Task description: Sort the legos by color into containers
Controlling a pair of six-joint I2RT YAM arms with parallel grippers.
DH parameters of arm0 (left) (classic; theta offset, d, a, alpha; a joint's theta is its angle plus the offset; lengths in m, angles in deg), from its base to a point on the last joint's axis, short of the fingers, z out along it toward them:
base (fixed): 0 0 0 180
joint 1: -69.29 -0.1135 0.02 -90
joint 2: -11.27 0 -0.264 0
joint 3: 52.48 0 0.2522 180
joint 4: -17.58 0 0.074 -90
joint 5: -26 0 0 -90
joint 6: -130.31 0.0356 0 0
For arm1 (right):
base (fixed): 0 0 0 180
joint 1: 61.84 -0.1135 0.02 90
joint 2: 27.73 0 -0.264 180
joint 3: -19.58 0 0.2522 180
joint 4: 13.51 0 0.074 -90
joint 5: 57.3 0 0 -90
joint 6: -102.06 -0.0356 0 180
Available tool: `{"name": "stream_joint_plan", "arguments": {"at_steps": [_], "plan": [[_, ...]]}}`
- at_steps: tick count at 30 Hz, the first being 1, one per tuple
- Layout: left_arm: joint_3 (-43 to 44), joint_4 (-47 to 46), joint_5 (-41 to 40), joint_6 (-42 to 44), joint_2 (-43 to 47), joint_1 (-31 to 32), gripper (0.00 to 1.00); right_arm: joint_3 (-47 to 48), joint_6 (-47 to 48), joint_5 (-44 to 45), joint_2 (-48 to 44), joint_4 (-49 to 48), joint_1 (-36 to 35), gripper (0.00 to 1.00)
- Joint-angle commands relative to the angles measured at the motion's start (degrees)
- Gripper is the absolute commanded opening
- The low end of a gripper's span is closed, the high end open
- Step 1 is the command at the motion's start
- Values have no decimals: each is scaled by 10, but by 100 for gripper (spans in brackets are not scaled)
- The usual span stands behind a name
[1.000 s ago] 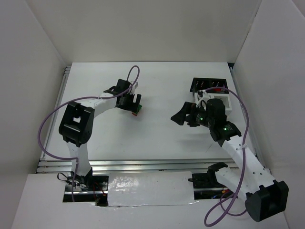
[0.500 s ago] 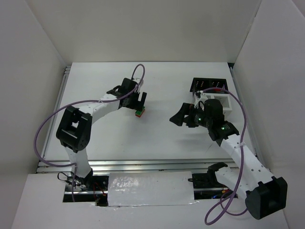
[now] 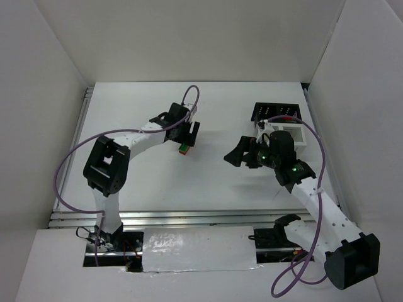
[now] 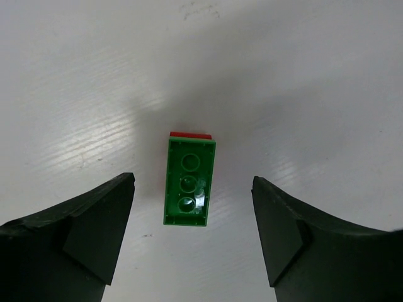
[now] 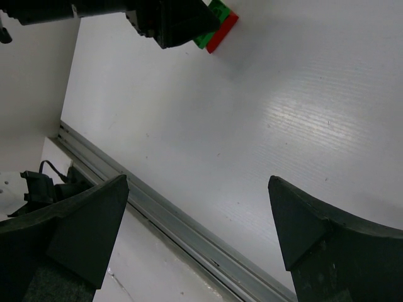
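Glossy green plastic lego (image 4: 187, 182) lies on matt, finely ribbed white table (image 4: 302, 94) between matt black fingers (image 4: 82, 233).

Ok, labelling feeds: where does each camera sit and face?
Top external: above and behind the robot, looking down on the white table; both arms show.
Left wrist: on the left arm, looking down at a green studded plastic brick; left fingers flank it.
Right wrist: looks across the table at the left arm; right fingers show.
All share that brick.

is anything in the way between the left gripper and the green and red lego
Nothing visible. The green-on-red lego lies on the table between the open fingers of the left gripper, with a clear gap on each side.
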Motion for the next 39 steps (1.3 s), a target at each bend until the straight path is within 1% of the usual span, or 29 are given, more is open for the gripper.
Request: {"name": "stream_joint_plan", "arguments": {"at_steps": [1,4,7,8,9,11,14,15,16,17,18,20,21,22,23,24,25,26,27,28,29,30,31,32,34,36,39], "plan": [[5,10,3,-5,-21,2,86,7,9,1,-5,-17,-6,100],[-5,8,-11,-2,-32,9,83,7,9,-1,2,-19,-4,99],[-9,9,-19,-4,-41,10,69,6,9,-1,4,-22,-6,100],[-12,8,-22,-5,-42,10,60,7,10,1,5,-21,-6,100],[-13,4,-22,-6,-42,10,57,7,10,2,6,-21,-6,100],[-13,1,-26,-5,-46,10,57,9,11,0,9,-22,-6,100],[-7,1,-22,1,-58,10,52,8,10,2,14,-26,-6,100],[-3,1,-20,2,-61,10,39,7,9,2,16,-26,-7,100],[-2,1,-18,3,-66,10,31,4,9,3,16,-27,-6,100],[1,1,-16,2,-66,10,19,3,7,6,16,-31,-6,100],[2,4,-14,0,-66,10,0,2,6,7,16,-33,-5,100],[-8,-4,1,-3,-51,10,0,-7,-1,7,13,-47,-4,100],[-13,-7,30,-3,-41,10,0,-11,-4,3,11,-54,-3,100],[-21,-13,52,-7,-10,10,0,-20,-5,-5,8,-62,-4,100],[-47,-42,79,-11,13,10,0,-28,-5,-21,5,-89,-2,100],[-66,-62,154,-13,37,10,0,-35,-6,-58,0,-107,-1,100],[-83,-83,199,-25,90,10,0,-52,-1,-84,-12,-126,-1,100],[-119,-133,245,-32,120,10,0,-60,1,-109,-19,-165,-1,100],[-140,-160,288,-46,145,10,0,-68,3,-130,-28,-178,1,100],[-157,-199,364,-83,195,10,0,-83,6,-160,-45,-200,3,99],[-188,-229,401,-101,218,11,0,-90,8,-171,-53,-228,2,100],[-203,-290,432,-124,255,15,0,-96,7,-181,-62,-243,2,100],[-215,-311,477,-158,268,17,0,-106,5,-203,-76,-255,3,100],[-229,-345,492,-188,294,24,0,-112,3,-216,-87,-280,3,99],[-243,-372,525,-211,312,34,0,-123,-13,-246,-97,-307,3,99],[-258,-404,541,-236,332,52,0,-135,-40,-255,-113,-349,2,99],[-261,-396,541,-225,348,75,0,-140,-64,-256,-139,-387,-2,98]]}}
